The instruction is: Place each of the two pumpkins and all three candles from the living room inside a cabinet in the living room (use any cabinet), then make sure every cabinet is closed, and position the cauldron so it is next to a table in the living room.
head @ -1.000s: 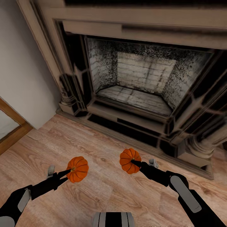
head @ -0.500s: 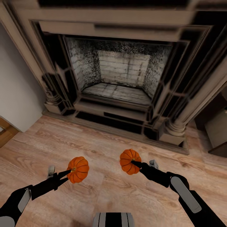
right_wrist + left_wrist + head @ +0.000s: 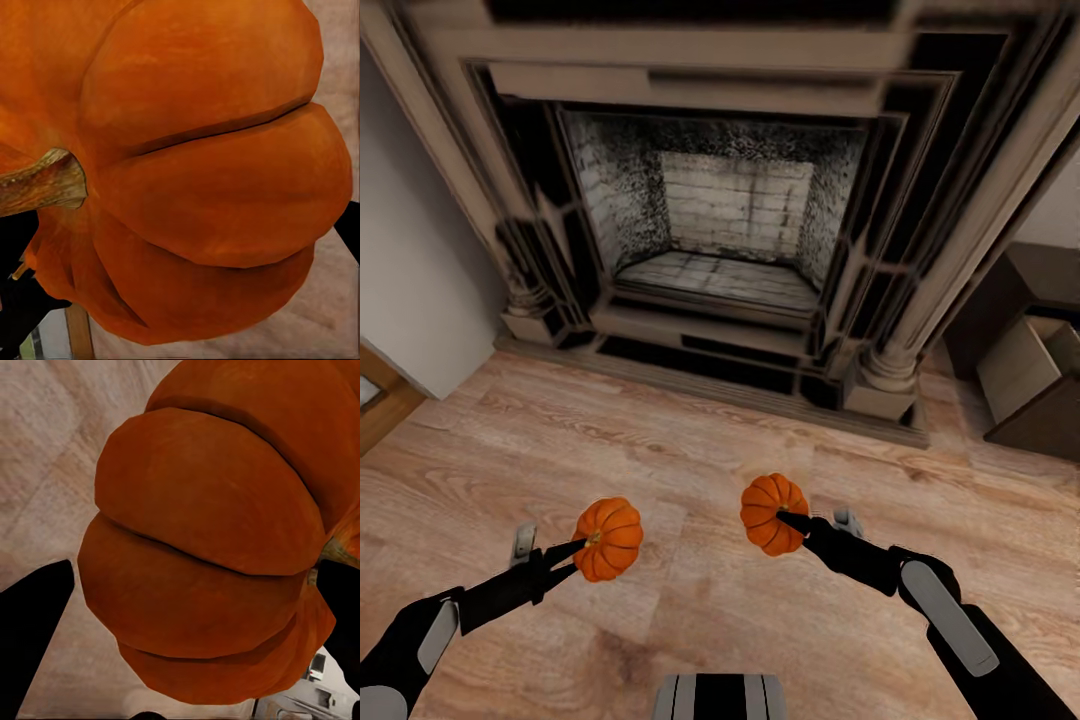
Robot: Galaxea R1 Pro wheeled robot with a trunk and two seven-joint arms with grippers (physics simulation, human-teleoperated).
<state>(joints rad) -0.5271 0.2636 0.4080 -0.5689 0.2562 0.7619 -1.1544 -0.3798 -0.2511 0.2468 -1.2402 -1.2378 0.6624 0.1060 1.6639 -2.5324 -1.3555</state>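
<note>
- Both arms reach forward and low over the wood floor (image 3: 690, 470): your left tool (image 3: 582, 548) grips one pumpkin (image 3: 608, 538), your right tool (image 3: 780, 520) the other pumpkin (image 3: 773, 512).
- Your view has swung right past the fireplace (image 3: 730, 230); a dark cabinet (image 3: 1032, 350) with an open drawer now shows far right, so stowing comes next.

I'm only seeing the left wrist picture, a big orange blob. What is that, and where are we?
Observer: That is a pumpkin clamped in the left gripper. The head view shows the robot facing a fireplace.
Operator: Is the other arm busy too?
Observer: Yes, the right gripper holds a second pumpkin above the wood floor.
Operator: Any cabinet nearby?
Observer: A dark brown cabinet stands right of the fireplace, with a drawer open, showing its light wood inside.
</note>
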